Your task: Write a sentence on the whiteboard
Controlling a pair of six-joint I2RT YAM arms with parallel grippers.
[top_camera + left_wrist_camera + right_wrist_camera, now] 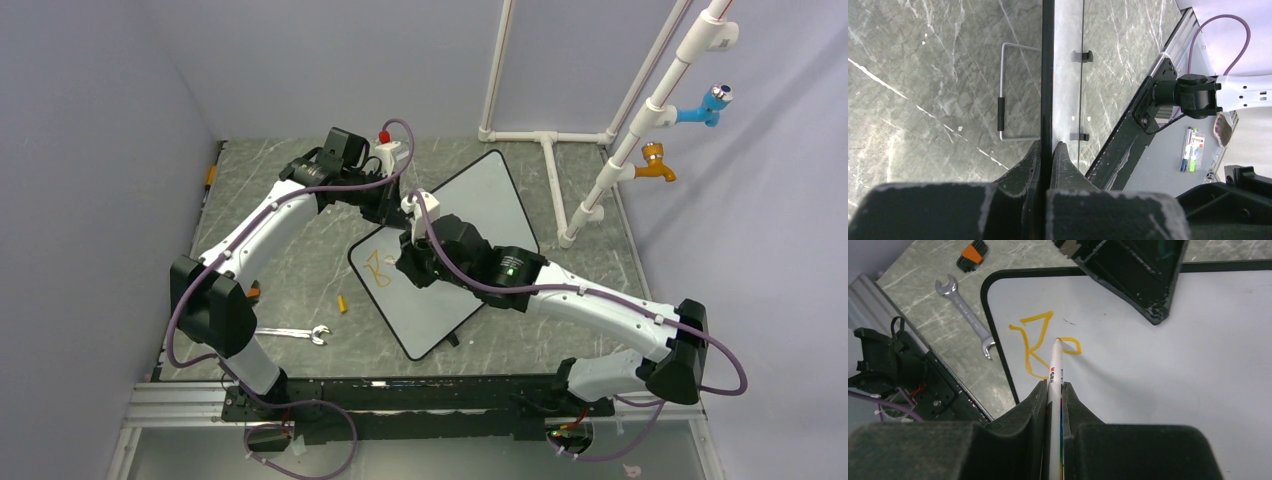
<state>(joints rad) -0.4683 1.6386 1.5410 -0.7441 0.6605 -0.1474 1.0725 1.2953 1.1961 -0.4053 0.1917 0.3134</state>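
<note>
from above, the right claw is buried under its own wrist and only the marker's tip can be seen. the left claw is half hidden at the 10 o'clock edge of the whiteboard. the board is propped at a slant, turned like a diamond, with the orange lettering near its 9 o'clock corner, too small to read from there.

the right wrist view fills this in. the right claw is clenched on a white marker, its nib touching the whiteboard. the lettering is one angular letter, a b or perhaps a k, plus a small curl at the nib. red print on the barrel is too small to read. a wrench lies off the board at 10 o'clock. an orange-and-black tool is cut off at the top.

the left wrist view sees the whiteboard nearly edge-on, with the left claw clamped on its black frame. two black clips and a wire loop show here. a packet of pens at 4 o'clock is too blurred to read.
</note>
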